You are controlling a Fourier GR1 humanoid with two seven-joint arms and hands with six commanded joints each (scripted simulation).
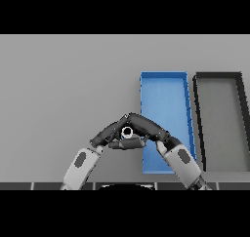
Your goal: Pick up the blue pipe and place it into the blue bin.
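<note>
The pipe (127, 131) shows its pale ring-shaped end facing up, just left of the blue bin (163, 97). My right hand (149, 128) reaches in from the lower right across the bin's near left part. Its fingers pass behind the pipe and its thumb sits in front, closed round it. My left hand (108, 132) comes in from the lower left with straight fingers against the pipe's left side, its fingertips meeting those of the right hand. Both hands hide the pipe's body. I cannot tell whether the pipe rests on the table or is held above it.
A dark grey bin (219, 119) stands right of the blue bin, with a narrow gap between them. The grey table (63, 85) stretches to the left and behind the hands.
</note>
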